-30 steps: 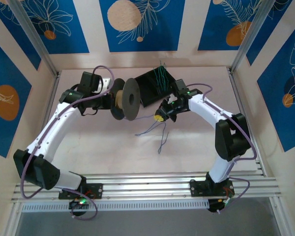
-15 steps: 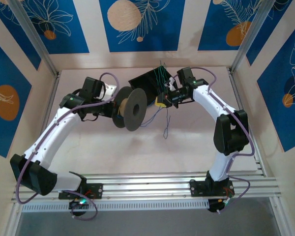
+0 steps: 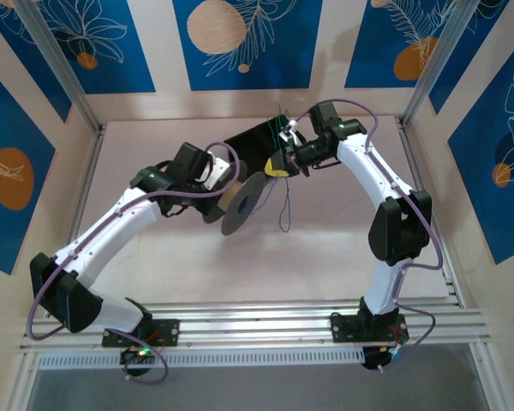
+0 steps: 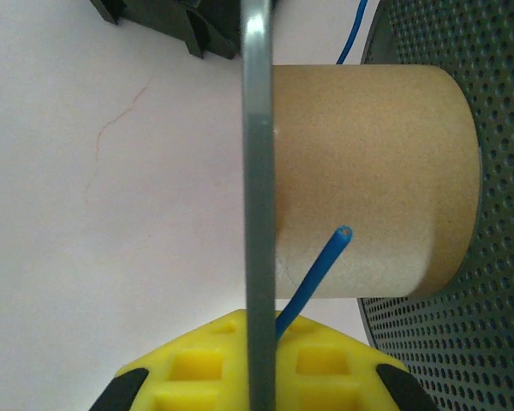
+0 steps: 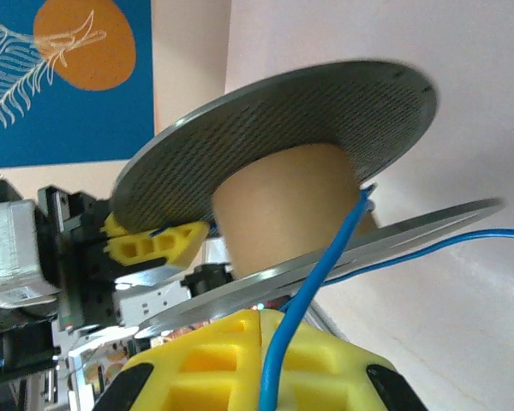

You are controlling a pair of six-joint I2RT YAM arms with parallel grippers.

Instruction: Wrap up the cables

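Note:
A spool with a cardboard core [image 4: 368, 180] and grey perforated flanges [image 3: 242, 205] hangs tilted above mid-table. My left gripper [image 3: 216, 190] [image 4: 257, 330] is shut on the edge of one flange, and a short blue cable end [image 4: 325, 257] pokes out beside it against the core. My right gripper [image 3: 278, 167] [image 5: 261, 321], just right of the spool, is shut on a blue cable [image 5: 317, 282] that runs up to the core [image 5: 283, 205]. The cable's loose tail [image 3: 283, 205] hangs down toward the table. Green cables [image 3: 284, 130] stick out of a black box.
The black box [image 3: 255, 145] sits at the back centre, right behind both grippers. Panel walls close the table at the back and both sides. The aluminium rail [image 3: 257, 325] with the arm bases runs along the near edge.
The left arm has carried the spool to the right and tilted it. The right gripper has risen and moved back toward the black box, lifting the blue cable off the table.

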